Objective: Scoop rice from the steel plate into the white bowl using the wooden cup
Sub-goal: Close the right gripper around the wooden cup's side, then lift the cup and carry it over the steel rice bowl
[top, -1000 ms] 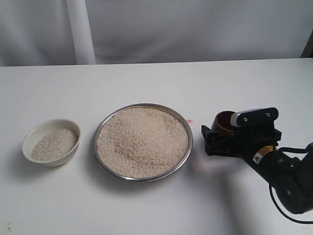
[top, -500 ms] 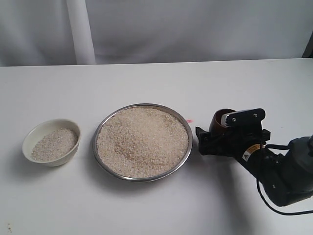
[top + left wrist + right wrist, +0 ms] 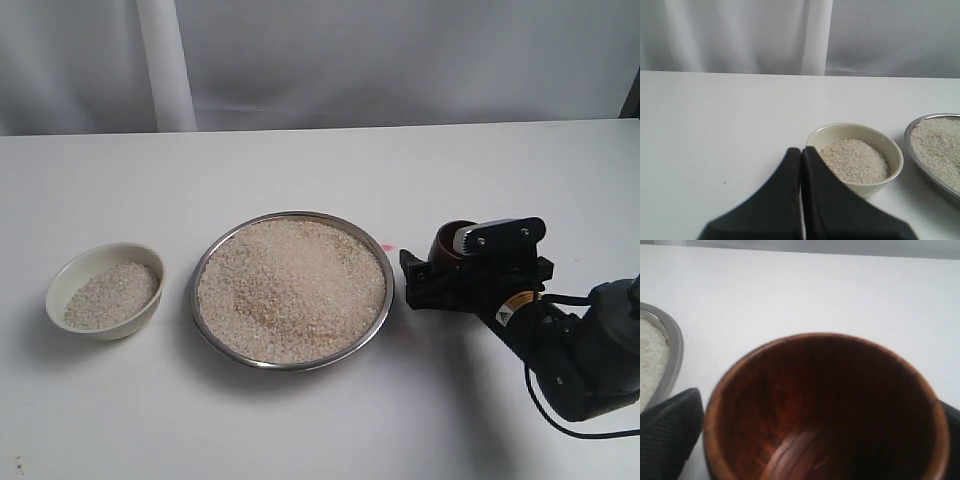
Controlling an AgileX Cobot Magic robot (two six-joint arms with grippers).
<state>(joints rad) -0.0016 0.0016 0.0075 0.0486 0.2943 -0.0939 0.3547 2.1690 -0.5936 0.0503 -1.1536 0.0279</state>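
1. Rice fills the steel plate mid-table; more grains lie in the white bowl, left of the plate and apart from it.
2. Wooden cup stands upright, empty, just right of the plate.
3. Right gripper gapes wide; its fingers flank the cup; whether they press it cannot be told.
4. Left gripper has its jaws pressed together, holding nothing, near the bowl.
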